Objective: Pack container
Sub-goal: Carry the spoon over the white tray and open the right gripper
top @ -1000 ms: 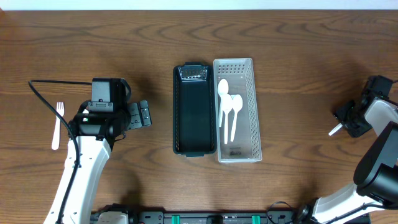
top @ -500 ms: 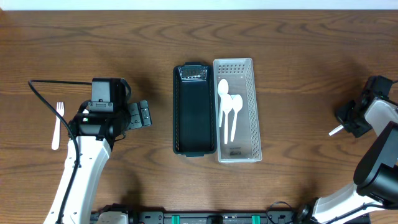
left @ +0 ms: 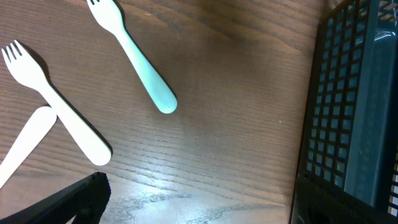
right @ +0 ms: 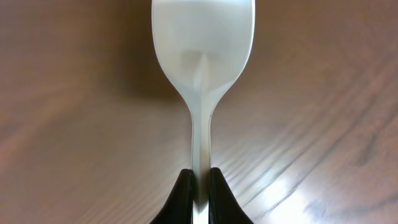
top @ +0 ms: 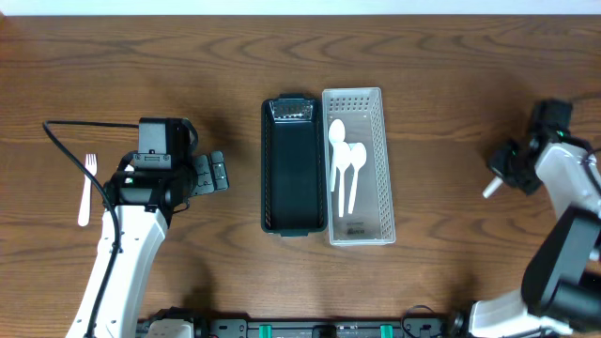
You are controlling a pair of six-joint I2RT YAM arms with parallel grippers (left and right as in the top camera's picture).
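Right wrist footage showed the right gripper (right: 199,177) clenched on the thin handle of a white plastic spoon (right: 202,50), its bowl pointing straight ahead of the fingertips over the brown wooden table (right: 74,124). Overhead, that claw sat well apart from the containers. The white perforated plastic basket (top: 376,103) lay off toward the table's middle, holding three white spoons (top: 346,169), and the black mesh plastic basket (top: 268,169) was set against its farther side. The left gripper (top: 218,174) stood released, grasping nothing, with the black basket near, to the right of its fingers. In the left wrist view, a pale blue plastic fork (left: 134,56) and a white plastic fork (left: 56,106) lay on bare wood in front of that claw.
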